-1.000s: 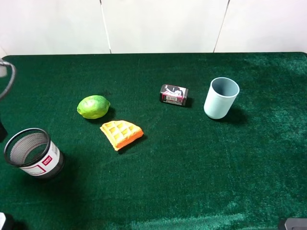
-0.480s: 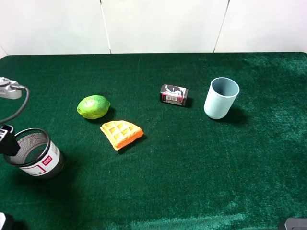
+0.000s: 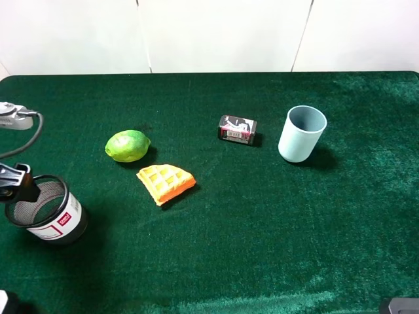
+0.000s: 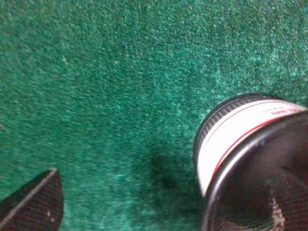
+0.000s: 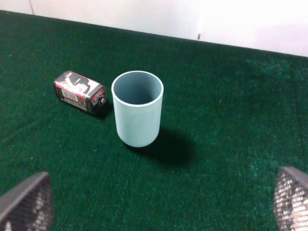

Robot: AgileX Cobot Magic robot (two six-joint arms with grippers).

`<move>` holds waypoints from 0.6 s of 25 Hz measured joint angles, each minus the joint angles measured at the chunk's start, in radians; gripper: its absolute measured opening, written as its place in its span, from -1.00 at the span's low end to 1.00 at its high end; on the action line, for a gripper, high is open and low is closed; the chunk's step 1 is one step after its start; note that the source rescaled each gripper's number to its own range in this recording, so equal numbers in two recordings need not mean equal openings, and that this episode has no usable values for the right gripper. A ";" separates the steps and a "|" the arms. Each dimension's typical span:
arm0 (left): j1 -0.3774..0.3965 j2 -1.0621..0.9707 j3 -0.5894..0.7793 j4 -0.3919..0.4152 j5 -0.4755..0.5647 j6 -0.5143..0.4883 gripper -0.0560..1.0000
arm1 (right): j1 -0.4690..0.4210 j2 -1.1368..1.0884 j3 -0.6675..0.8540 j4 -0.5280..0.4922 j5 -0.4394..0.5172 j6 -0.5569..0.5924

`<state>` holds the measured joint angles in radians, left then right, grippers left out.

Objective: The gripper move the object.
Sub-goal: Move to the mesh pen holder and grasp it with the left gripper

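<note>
- High view: the mesh cup [image 3: 46, 210] stands upright by the bench's [image 3: 262, 248] left edge, with the left end effector [image 3: 19, 183] at its rim.
- Left wrist: released, one finger [image 4: 33, 204] showing. The mesh cup sits off-centre, so closing now could tip it.
- Right wrist: the right end effector [image 5: 159, 211] is released, facing the blue cup [image 5: 137, 108].

I am looking over a dark green tabletop [image 3: 262, 248]. The mesh cup [image 3: 46, 212] is showing black wire and a white label [image 3: 60, 221] marked in red. The lime [image 3: 127, 145] is glowing yellow-green. The waffle [image 3: 165, 183] is showing an orange square grid, the box [image 3: 237, 129] black, red and white, and the plain cup [image 3: 302, 134] light blue. On my right gripper [image 5: 158, 207], the fingers [image 5: 26, 202] are showing a dark grey weave.
</note>
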<state>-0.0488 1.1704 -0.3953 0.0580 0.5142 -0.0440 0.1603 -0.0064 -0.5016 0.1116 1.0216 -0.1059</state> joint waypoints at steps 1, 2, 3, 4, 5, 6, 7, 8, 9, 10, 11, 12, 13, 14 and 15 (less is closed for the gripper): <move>0.000 0.021 0.000 -0.004 -0.008 -0.007 0.51 | 0.000 0.000 0.000 0.000 0.000 0.000; 0.000 0.044 0.000 -0.005 -0.016 -0.011 0.51 | 0.000 0.000 0.000 0.000 0.000 0.000; 0.000 0.067 0.000 -0.005 -0.027 -0.017 0.51 | 0.000 0.000 0.000 0.000 0.000 0.000; 0.000 0.087 0.000 -0.005 -0.040 -0.020 0.51 | 0.000 0.000 0.000 0.000 0.000 0.000; 0.000 0.111 0.000 -0.005 -0.054 -0.022 0.51 | 0.000 0.000 0.000 0.000 0.000 0.000; 0.000 0.135 0.000 -0.005 -0.068 -0.024 0.51 | 0.000 0.000 0.000 0.000 0.000 0.000; 0.000 0.154 0.000 -0.005 -0.085 -0.025 0.51 | 0.000 0.000 0.000 0.000 0.000 0.000; 0.000 0.177 0.000 -0.007 -0.103 -0.025 0.51 | 0.000 0.000 0.000 0.000 0.000 0.000; 0.000 0.198 0.000 -0.014 -0.116 -0.025 0.51 | 0.000 0.000 0.000 0.000 0.000 0.000; 0.000 0.218 0.000 -0.020 -0.132 -0.025 0.51 | 0.000 0.000 0.000 0.000 0.000 0.000; -0.001 0.234 0.000 -0.026 -0.145 -0.027 0.51 | 0.000 0.000 0.000 0.000 0.000 0.000; -0.005 0.250 0.000 -0.028 -0.159 -0.028 0.51 | 0.000 0.000 0.000 0.000 0.000 0.000; -0.012 0.264 0.000 -0.029 -0.167 -0.028 0.51 | 0.000 0.000 0.000 0.000 0.000 0.000; -0.020 0.276 0.000 -0.031 -0.179 -0.028 0.51 | 0.000 0.000 0.000 0.000 0.000 0.000; -0.029 0.288 0.000 -0.031 -0.193 -0.028 0.50 | 0.000 0.000 0.000 0.000 0.000 0.000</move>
<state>-0.0783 1.4589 -0.3953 0.0270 0.3208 -0.0717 0.1603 -0.0064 -0.5016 0.1116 1.0216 -0.1059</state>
